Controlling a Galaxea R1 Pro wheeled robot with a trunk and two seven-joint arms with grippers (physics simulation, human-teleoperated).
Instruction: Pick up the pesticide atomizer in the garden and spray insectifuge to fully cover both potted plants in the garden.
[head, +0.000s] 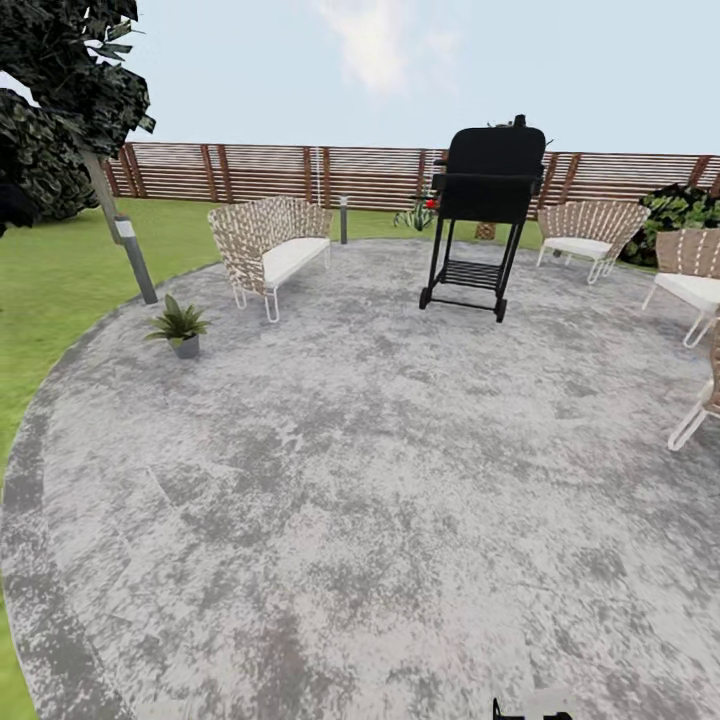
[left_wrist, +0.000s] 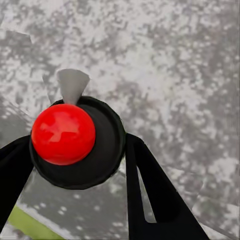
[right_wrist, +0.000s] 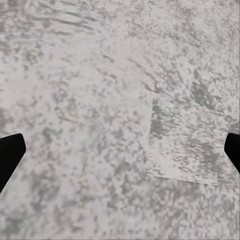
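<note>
**Atomizer in hand, both plants waiting to be sprayed**

Going from the left of the head view, a dark tree is leaning over the lawn (head: 60, 270), and a grey bollard lamp (head: 133, 258) is standing at the edge of the round stone patio (head: 360, 480). Just inside that edge, one potted plant (head: 179, 327) is sitting on the stone, a low green rosette in a small grey pot, looking dry and untouched. Next comes a woven bench (head: 268, 250), then, far back by the slatted fence (head: 260, 172), a second low green plant (head: 416, 214) with something red beside it; it is too small to say whether it is the other pot. The black grill (head: 485, 205) is standing centre-right, with woven chairs (head: 590, 235) beyond it.

In the left wrist view, the left gripper (left_wrist: 75, 150) is clamping its dark fingers on either side of the pesticide atomizer (left_wrist: 75, 142), whose red round top and grey nozzle are facing the camera, with patio stone underneath. So the pickup is reading as done. In the right wrist view, the right gripper (right_wrist: 120, 150) is holding its fingertips wide apart over bare stone, carrying nothing.

What is remaining, judging from this, is nearly everything that matters: the robot is standing well apart from the near plant, so it is needing to drive closer, aim the nozzle, cover that rosette, then find and cover the second.
</note>
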